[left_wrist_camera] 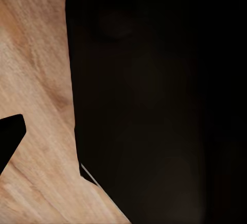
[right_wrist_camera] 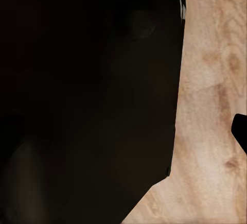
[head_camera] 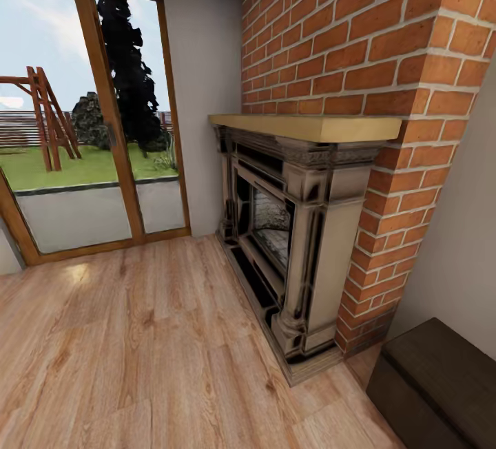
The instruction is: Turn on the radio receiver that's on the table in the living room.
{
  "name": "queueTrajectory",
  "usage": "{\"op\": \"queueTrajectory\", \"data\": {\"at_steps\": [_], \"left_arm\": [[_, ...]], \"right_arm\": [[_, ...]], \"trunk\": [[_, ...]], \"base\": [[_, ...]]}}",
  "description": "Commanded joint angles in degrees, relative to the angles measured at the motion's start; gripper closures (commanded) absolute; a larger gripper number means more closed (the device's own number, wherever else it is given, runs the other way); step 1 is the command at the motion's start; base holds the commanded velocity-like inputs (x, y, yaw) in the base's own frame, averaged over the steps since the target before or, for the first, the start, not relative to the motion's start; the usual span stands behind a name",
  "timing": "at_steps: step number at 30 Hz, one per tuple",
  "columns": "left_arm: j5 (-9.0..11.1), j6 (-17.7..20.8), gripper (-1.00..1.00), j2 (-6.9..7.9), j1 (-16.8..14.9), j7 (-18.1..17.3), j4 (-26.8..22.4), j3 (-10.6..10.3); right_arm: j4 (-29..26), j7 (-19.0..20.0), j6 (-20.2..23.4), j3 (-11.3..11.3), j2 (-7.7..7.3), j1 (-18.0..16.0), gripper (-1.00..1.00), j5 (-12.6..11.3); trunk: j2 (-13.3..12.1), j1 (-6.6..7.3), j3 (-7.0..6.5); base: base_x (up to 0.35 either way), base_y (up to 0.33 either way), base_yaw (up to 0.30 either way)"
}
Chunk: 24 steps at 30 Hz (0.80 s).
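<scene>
The light wood plank floor (head_camera: 138, 339) lies open from the glass doors (head_camera: 89, 125) toward the near edge; the brick fireplace (head_camera: 303, 228) bars the right side; a dark brown box (head_camera: 441, 380) blocks the near right corner.

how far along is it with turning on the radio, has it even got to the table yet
Nothing looks done yet. The head view faces a brick fireplace, wood-framed glass doors and a dark brown box on the plank floor, with no radio or coffee table ahead. Both wrist views show a dark shape over wood floor; the jaws' state cannot be told. Left to do: find the table, reach the radio, switch it on.
</scene>
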State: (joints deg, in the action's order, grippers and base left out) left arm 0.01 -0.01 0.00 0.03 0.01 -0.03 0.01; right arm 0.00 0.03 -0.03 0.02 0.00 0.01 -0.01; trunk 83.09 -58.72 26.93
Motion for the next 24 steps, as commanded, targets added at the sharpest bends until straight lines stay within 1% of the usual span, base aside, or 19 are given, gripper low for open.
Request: {"op": "queueTrajectory", "data": {"at_steps": [1,2,6,12,14,24], "left_arm": [[0.1,-0.1,-1.00,0.09,0.3,0.1,-0.3,0.1],[0.1,-0.1,-1.00,0.09,0.3,0.1,-0.4,-0.1],[0.1,-0.2,-1.00,0.10,0.3,0.1,-0.5,-0.1],[0.1,-2.1,-1.00,0.08,0.4,0.2,-1.5,0.2],[0.1,-2.6,-1.00,0.08,0.4,0.2,-1.5,0.2],[0.1,-2.6,-1.00,0.08,0.4,0.2,-1.5,0.2]], "right_arm": [[-0.2,0.3,-0.3,0.3,0.33,-0.2,-1.00,-0.1],[-0.2,0.6,-0.4,0.6,0.62,-0.2,-1.00,0.0],[-0.2,0.7,-0.4,1.9,0.58,-0.2,-1.00,0.0],[-0.3,0.8,-1.5,3.9,0.75,-0.3,-1.00,-1.0],[-0.3,0.8,-1.5,4.5,0.71,-0.3,-1.00,-1.0],[-0.3,0.8,-1.5,7.7,0.70,-0.3,-1.00,-1.0]], "trunk": [[0.0,-0.01,0.00],[0.0,-0.01,0.00],[0.0,-0.01,0.00],[0.0,-0.01,0.00],[0.0,-0.01,0.00],[0.0,-0.01,0.00]], "base": [[0.000,0.000,0.000],[0.000,0.000,0.000],[0.000,0.000,0.000],[0.000,0.000,0.018],[0.000,0.000,0.207],[0.000,0.000,0.280]]}}
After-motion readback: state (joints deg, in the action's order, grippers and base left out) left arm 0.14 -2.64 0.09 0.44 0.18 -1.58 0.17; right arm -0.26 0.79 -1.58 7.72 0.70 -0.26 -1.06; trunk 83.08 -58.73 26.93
